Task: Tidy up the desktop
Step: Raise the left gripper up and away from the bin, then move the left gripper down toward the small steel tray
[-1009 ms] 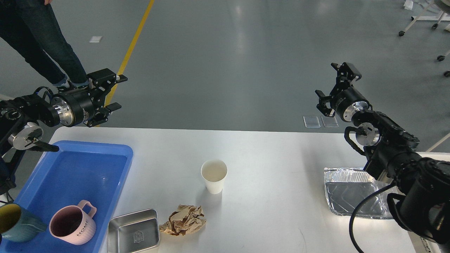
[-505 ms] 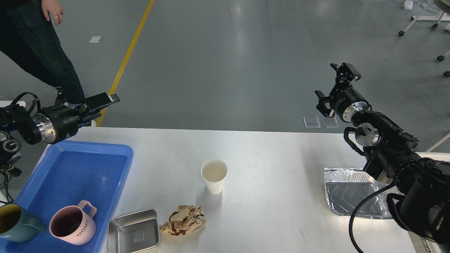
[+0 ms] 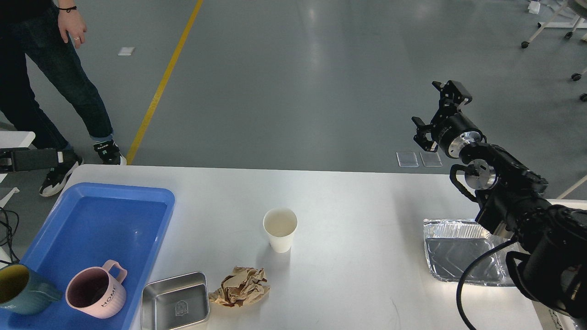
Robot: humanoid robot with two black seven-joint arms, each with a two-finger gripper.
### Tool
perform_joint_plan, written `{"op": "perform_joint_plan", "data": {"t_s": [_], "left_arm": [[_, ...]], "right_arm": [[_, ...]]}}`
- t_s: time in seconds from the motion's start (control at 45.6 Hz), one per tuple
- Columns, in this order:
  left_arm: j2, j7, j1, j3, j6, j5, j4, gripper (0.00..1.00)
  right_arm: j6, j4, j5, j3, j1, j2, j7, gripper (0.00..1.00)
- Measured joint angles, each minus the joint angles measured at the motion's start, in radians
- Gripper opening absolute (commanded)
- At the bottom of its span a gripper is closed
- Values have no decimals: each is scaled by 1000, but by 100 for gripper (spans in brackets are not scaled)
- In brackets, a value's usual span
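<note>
The table (image 3: 357, 201), a wide white top with a smooth, faintly glossy surface and rounded corners, fills the lower half of the frame. At centre stands a white paper cup (image 3: 279, 234), upright and tapered. Below it, a little to the left, lies a crumpled wad of brown paper (image 3: 240, 286), just beside a shallow rectangular steel pan (image 3: 174, 306). At lower left a blue plastic tray (image 3: 91, 220) holds a smooth pink mug (image 3: 95, 295) and a teal mug (image 3: 20, 289). At right a crinkled foil tray (image 3: 451, 254) sits partly behind the black right arm. The right tool (image 3: 439, 112) hangs at upper right beyond the table's far edge, fingers spread and grasping nothing. The left tool is partly in view at the left edge of the frame.
</note>
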Motion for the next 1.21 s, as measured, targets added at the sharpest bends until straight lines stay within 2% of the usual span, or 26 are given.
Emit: {"op": "perform_joint_plan", "data": {"t_s": [0.154, 0.219, 0.263, 0.285, 0.351, 0.417, 0.461, 0.592, 0.768, 0.965, 1.053, 1.207], "left_arm": [[95, -43, -3, -2, -28, 0, -5, 97], [128, -75, -5, -2, -47, 0, -4, 97], [145, -106, -5, 0, -57, 0, -3, 97], [159, -148, -5, 1, -61, 0, 0, 97], [166, -204, -6, 2, -60, 0, 9, 97], [165, -247, -7, 2, -45, 0, 18, 97], [161, -261, -8, 2, -30, 0, 20, 97], [146, -279, -8, 27, 60, 0, 27, 97], [143, -282, -8, 68, 182, 0, 27, 97], [142, -282, -7, 191, 439, -2, 27, 97], [145, -282, -6, 226, 479, -1, 27, 97], [159, -300, -1, 263, 488, 1, 27, 97]], "right_arm": [[1, -1, 0, 0, 0, -8, 0, 100], [1, 0, 0, 0, 0, -10, 0, 100], [1, 1, 0, 0, 0, -10, 0, 100], [1, 1, 0, 0, 0, -10, 0, 100], [1, 2, 0, 0, 1, -8, 0, 100], [2, 2, 0, 0, 1, -7, 0, 100], [2, 2, 0, 0, 1, -6, 0, 100], [2, 2, 0, 0, 1, -9, 0, 100], [2, 1, 0, 0, 0, -12, 0, 100], [2, 1, 0, 0, 0, -9, 0, 100], [2, 1, 0, 0, 0, -7, 0, 100], [2, 1, 0, 0, 0, -5, 0, 100]]}}
